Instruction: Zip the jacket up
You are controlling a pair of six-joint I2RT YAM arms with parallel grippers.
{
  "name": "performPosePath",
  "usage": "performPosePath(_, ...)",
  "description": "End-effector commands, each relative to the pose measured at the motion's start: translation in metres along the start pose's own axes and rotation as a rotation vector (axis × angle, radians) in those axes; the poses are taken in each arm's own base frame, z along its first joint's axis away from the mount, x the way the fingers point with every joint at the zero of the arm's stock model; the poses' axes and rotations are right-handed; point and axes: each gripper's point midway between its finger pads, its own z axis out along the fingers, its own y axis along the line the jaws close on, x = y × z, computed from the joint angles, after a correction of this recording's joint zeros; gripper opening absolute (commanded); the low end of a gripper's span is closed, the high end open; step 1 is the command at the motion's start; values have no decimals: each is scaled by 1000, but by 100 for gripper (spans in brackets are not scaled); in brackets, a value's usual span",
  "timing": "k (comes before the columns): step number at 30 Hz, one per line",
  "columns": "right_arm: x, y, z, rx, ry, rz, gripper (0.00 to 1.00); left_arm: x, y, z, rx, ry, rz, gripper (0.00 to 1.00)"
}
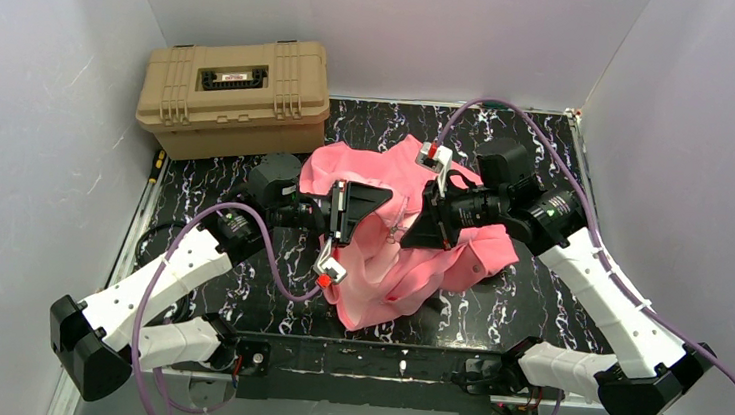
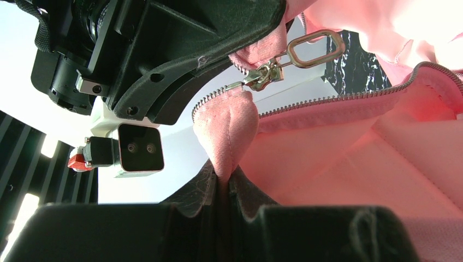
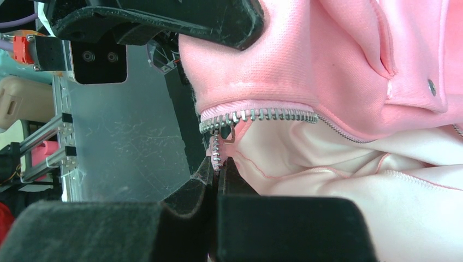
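The jacket [image 1: 393, 270] lies crumpled on the middle of the table [image 1: 546, 303], partly lifted between my two arms. In the top view its long axis runs from the far side towards the near edge, leaning a little to the left as it comes near, with one lobe bulging out under the right arm. I cannot tell which end is the hood.

The left gripper [image 1: 384, 201] reaches in from the left. In its own camera the jaws are pressed together on a fold of the jacket's edge that rises straight up from between them. Just above that fold sits the zipper slider [image 2: 263, 73], its pull tab [image 2: 315, 48] sticking out free to the right. Two rows of teeth [image 2: 338, 98] part below the slider, so the front is open there.

The right gripper [image 1: 409, 233] comes in from the right, nose to nose with the left one. Its jaws are clamped on the zipper edge, the chain dropping straight into them below a level run of teeth. A snap [image 3: 432, 86] shows on the pocket at the right of that view.

The case [image 1: 236, 96] stands at the far left corner, close beside the jacket. Each gripper crowds the other's view, and folds hide most of the zipper's length.
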Motion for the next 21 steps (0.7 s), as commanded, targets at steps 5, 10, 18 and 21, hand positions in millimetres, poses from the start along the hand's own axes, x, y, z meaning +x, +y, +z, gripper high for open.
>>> performPosePath(5, -22, 13, -11, -4, -68, -68, 1, -6, 22, -9, -36, -4, 159, 0)
performPosePath(10, -22, 14, -13, 0, -69, -69, 1, -6, 21, -8, -33, -7, 172, 0)
performPosePath(18, -17, 14, -13, 2, -64, -63, 1, -7, 18, -8, -22, -9, 176, 0)
performPosePath(21, -15, 15, -13, -3, -59, -56, 1, -5, 20, -7, -27, -6, 176, 0)
